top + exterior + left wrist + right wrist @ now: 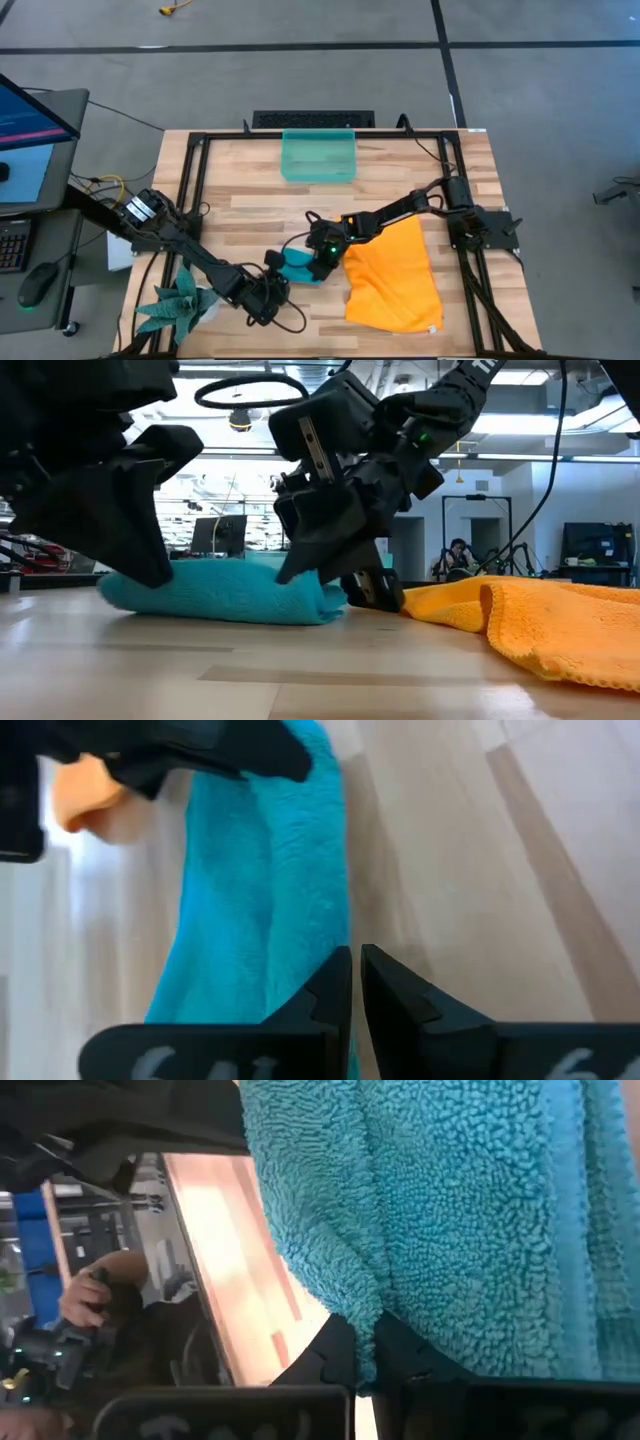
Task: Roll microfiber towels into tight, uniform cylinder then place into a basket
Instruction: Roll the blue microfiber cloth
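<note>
Near front-centre of tabletop: both arms meet at the teal towel, that's what I see from my station.
Tabletop: pale wooden plank tabletop [400, 170], boxed in by a black metal frame [190, 170].
Teal towel [298, 268]: small teal-blue microfiber towel [220, 595], bunched into a low, loose roll lying flat on the wood. High view puts it between the two end effectors.
Left end effector: left end effector [356, 982], fingers pressed together, tips right at the near edge of the teal towel. There is cloth pinched between them. In the high view it sits at the towel's left end [272, 290].
Right end effector: right end effector [366, 1352], fingers closed and pinching a fold of the teal pile. In the high view it is at the towel's right end [322, 255], arm reaching in across the orange towel.
Orange towel: larger bright orange microfiber towel [392, 275], spread loosely and rumpled, just right of the teal one. Its near edge lies close beside the teal roll in the low view [530, 615].
Basket: translucent teal-green rectangular plastic basket [319, 157] at the far centre of the tabletop, well apart from both towels, no towel in it.
Plant: green spiky plant [182, 300] at the front-left corner, beside the left arm.
Background: a person [458, 557] seated far back in the room.
</note>
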Available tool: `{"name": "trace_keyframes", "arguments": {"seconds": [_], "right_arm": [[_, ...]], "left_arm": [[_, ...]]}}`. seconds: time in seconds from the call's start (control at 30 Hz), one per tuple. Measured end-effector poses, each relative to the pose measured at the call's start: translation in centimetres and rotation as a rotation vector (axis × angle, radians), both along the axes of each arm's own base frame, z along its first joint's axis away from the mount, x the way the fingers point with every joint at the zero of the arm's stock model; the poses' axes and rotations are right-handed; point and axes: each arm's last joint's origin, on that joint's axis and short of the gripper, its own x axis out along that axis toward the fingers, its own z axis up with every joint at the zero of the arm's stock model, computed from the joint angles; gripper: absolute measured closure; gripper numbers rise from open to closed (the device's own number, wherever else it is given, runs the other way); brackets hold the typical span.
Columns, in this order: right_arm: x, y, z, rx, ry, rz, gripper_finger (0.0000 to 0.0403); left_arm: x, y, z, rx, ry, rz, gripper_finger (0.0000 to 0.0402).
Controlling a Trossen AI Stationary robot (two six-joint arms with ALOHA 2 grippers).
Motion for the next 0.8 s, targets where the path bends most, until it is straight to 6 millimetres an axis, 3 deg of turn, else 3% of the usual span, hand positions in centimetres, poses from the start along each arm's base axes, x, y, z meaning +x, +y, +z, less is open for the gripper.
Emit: {"name": "trace_keyframes", "arguments": {"seconds": [0.23,0.8], "right_arm": [[-0.2,-0.1,-0.1,-0.014,0.027,-0.009,0.0379],[-0.3,0.3,-0.1,-0.016,0.022,0.027,0.0382]], "left_arm": [[0.5,0.8,0.1,0.03,-0.025,0.044,0.0381],[3.5,6.2,-0.1,-0.041,0.033,0.179,0.0381]]}}
